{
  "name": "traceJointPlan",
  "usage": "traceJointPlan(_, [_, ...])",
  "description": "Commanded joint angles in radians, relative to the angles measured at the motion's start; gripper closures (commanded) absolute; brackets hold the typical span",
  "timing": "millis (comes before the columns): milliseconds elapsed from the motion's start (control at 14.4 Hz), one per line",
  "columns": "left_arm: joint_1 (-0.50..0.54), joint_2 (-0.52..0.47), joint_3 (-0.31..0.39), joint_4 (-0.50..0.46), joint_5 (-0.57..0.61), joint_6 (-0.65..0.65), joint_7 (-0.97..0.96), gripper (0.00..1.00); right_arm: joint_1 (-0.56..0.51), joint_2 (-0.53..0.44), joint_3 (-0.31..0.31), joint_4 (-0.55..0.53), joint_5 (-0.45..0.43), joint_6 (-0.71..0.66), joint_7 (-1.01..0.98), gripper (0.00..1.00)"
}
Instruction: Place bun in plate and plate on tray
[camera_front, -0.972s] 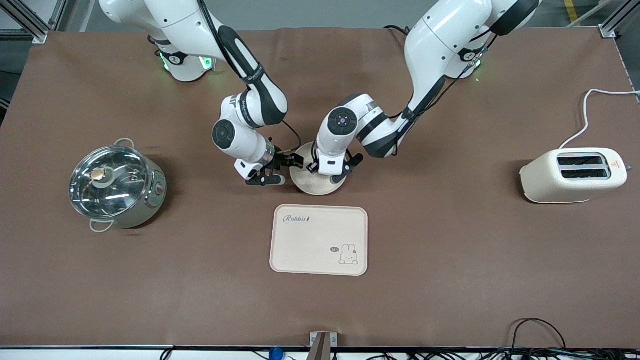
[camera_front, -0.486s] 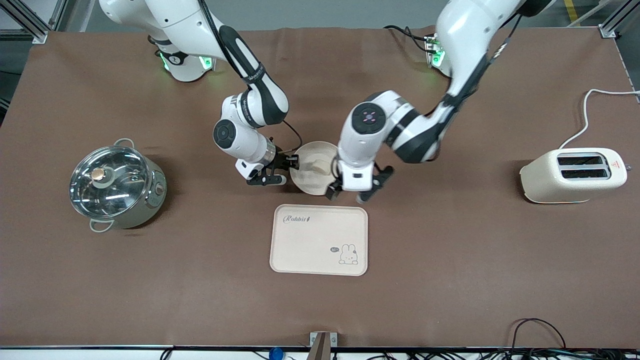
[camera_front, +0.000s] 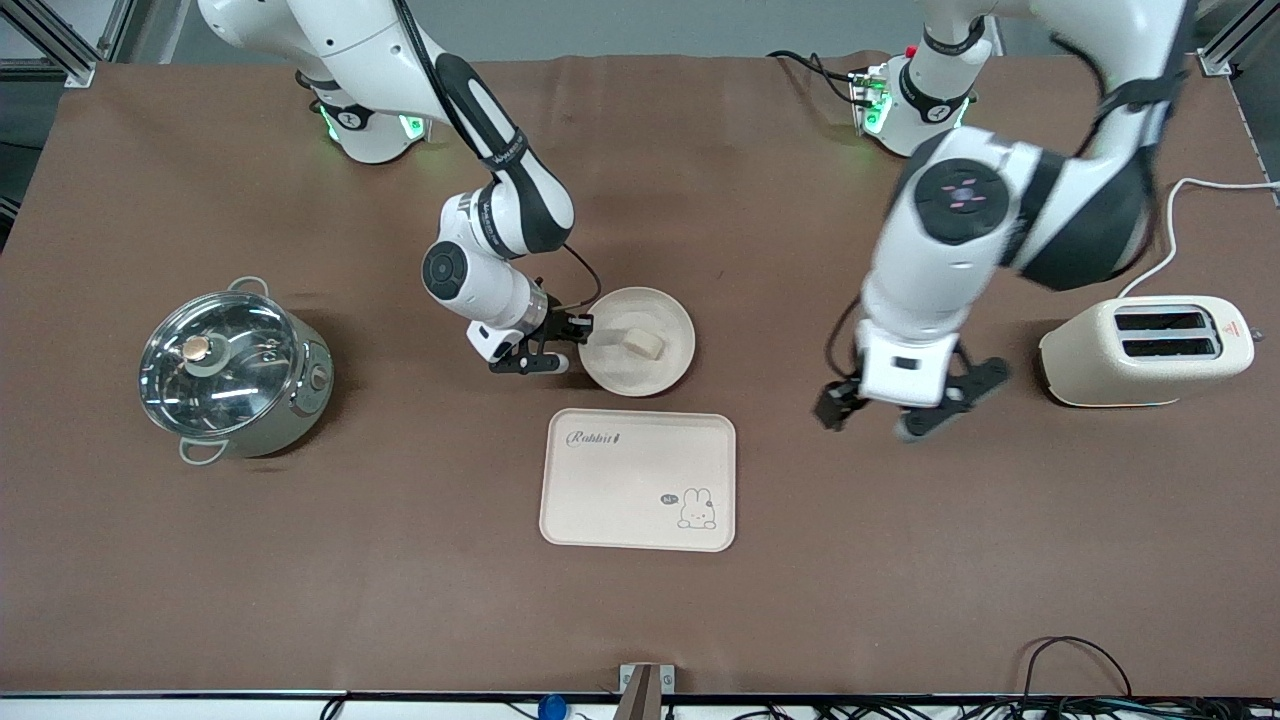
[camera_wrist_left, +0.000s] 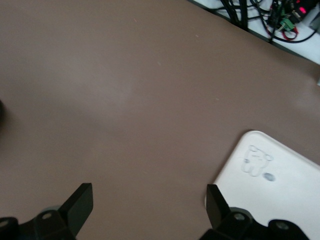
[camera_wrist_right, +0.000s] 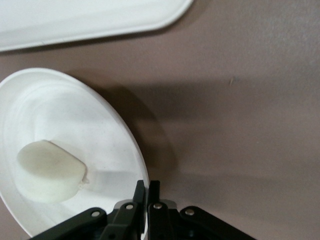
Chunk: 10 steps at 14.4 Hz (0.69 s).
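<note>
The small pale bun (camera_front: 645, 343) lies in the round cream plate (camera_front: 668, 368), which stands on the table farther from the front camera than the cream "Rabbit" tray (camera_front: 637, 480). My right gripper (camera_front: 580, 335) is shut on the plate's rim at the side toward the right arm's end. The right wrist view shows the fingers pinching the rim (camera_wrist_right: 145, 192), the bun (camera_wrist_right: 47, 171) and the plate (camera_wrist_right: 75, 110). My left gripper (camera_front: 915, 410) is open and empty, over bare table between the tray and the toaster. Its wrist view shows the tray's corner (camera_wrist_left: 280, 175).
A steel pot with a glass lid (camera_front: 232, 370) stands toward the right arm's end. A cream toaster (camera_front: 1150, 350) with a white cord stands toward the left arm's end. Cables lie along the table's front edge.
My left gripper has let go of the bun in the plate, risen and swung away toward the toaster. The bun now lies uncovered in the plate. My right gripper has stayed on the rim.
</note>
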Motion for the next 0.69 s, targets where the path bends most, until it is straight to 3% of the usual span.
traceJointPlan(0, [0.062,-0.097,-0.01,-0.018,0.003,-0.105,0.22,0.0,-0.018,-0.045,-0.004,0.059,0.017,-0.053,-0.007,1.0])
traceJointPlan(208, [0.127,-0.189,-0.006,-0.006,-0.086,-0.219,0.437,0.0,-0.093,0.004,-0.007,0.241,-0.026,-0.128,-0.013,1.0])
traceJointPlan(417, [0.166,-0.264,0.014,-0.001,-0.161,-0.294,0.619,0.0,-0.202,0.163,-0.005,0.532,-0.225,-0.326,-0.005,1.0])
traceJointPlan(486, [0.154,-0.299,0.064,-0.012,-0.186,-0.308,0.668,0.0,-0.24,0.231,-0.005,0.638,-0.27,-0.41,-0.007,1.0])
traceJointPlan(625, [0.094,-0.344,0.17,-0.017,-0.241,-0.378,0.756,0.0,-0.285,0.32,-0.004,0.772,-0.272,-0.47,-0.011,1.0])
